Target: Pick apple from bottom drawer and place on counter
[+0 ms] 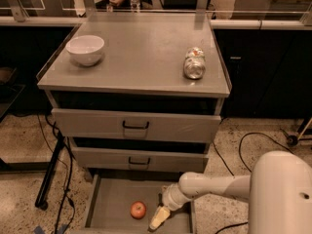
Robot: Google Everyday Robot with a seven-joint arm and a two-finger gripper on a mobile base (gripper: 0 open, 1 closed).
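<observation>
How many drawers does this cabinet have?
3: top drawer under the counter, middle drawer below it, bottom drawer pulled open, holding the apple with the gripper beside it.

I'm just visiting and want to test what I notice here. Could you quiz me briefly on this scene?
1. True or false: the apple lies on the counter.
2. What shares the counter with the can? A) bowl B) mug C) plate
3. Where is the gripper?
Key: 1 false, it lies in the bottom drawer. 2 A. 3 In the bottom drawer, just right of the apple.
</observation>
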